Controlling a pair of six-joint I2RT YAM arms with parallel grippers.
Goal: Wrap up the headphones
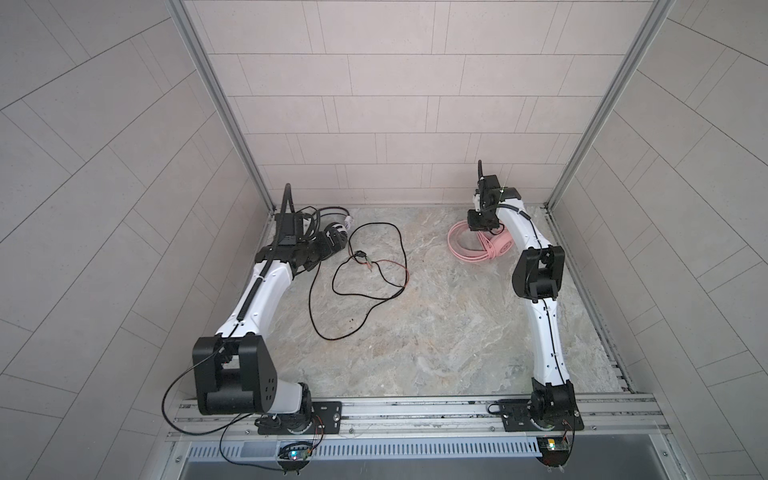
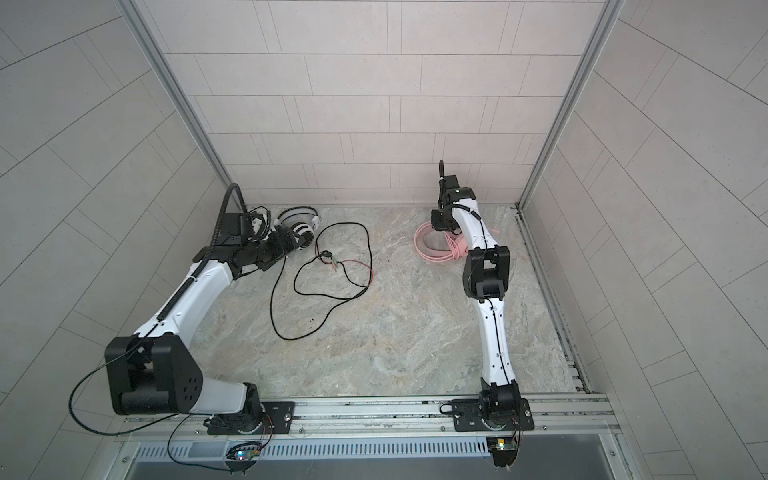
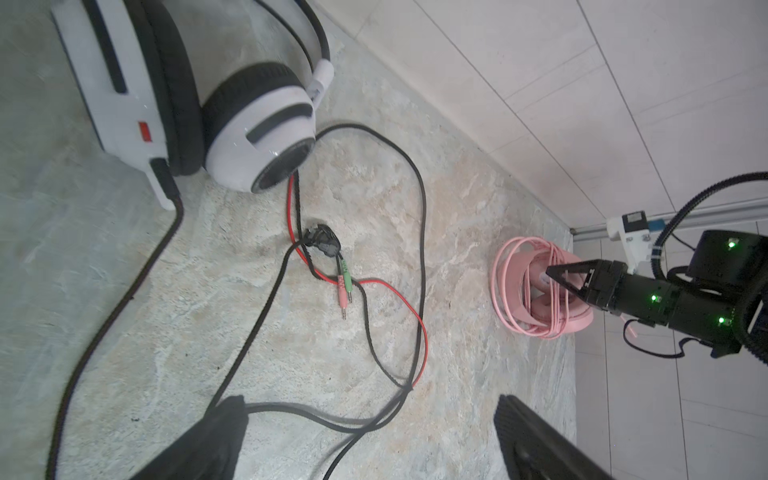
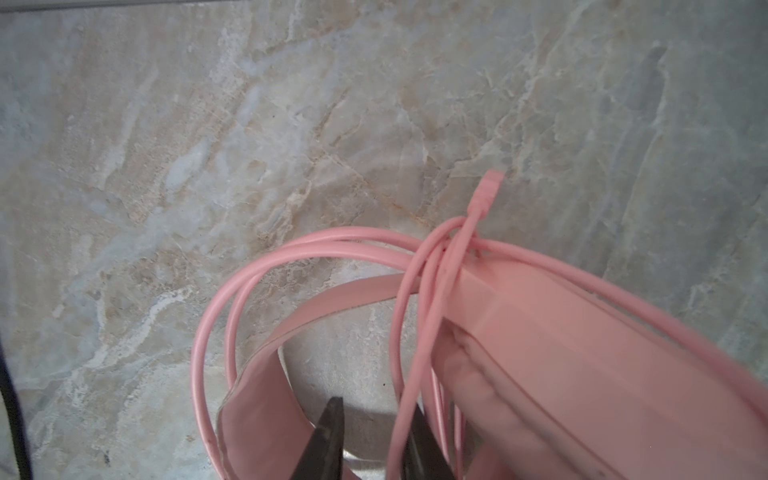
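The right fingers (image 4: 332, 436) stand a little apart, and the bench (image 4: 208, 124) shows through the narrow gap between their tips. The pink headset (image 4: 561, 332) lies right at them. Its flat band curves around just beyond the tips, and the thin pink cable (image 4: 216, 324) is wound in several loops over the band. One strand crosses the inner edge of one finger. Whether it actually touches is hard to say from this close, blurred angle, but nothing looks pinched. The cable's plug end (image 4: 490, 187) pokes out of the bundle on the far side of the band from the fingers.

The left fingers (image 3: 536, 440) are spread wide and hold nothing. The white-and-black headset (image 3: 266, 137) rests on the bench ahead of them, clear of both. Its black cable (image 3: 419, 232) sprawls unwound in loose loops, with one stretch lying between the two fingers, close to one of them. Its green and pink plugs (image 3: 345, 286) lie about midway between the fingers and the ear cups.
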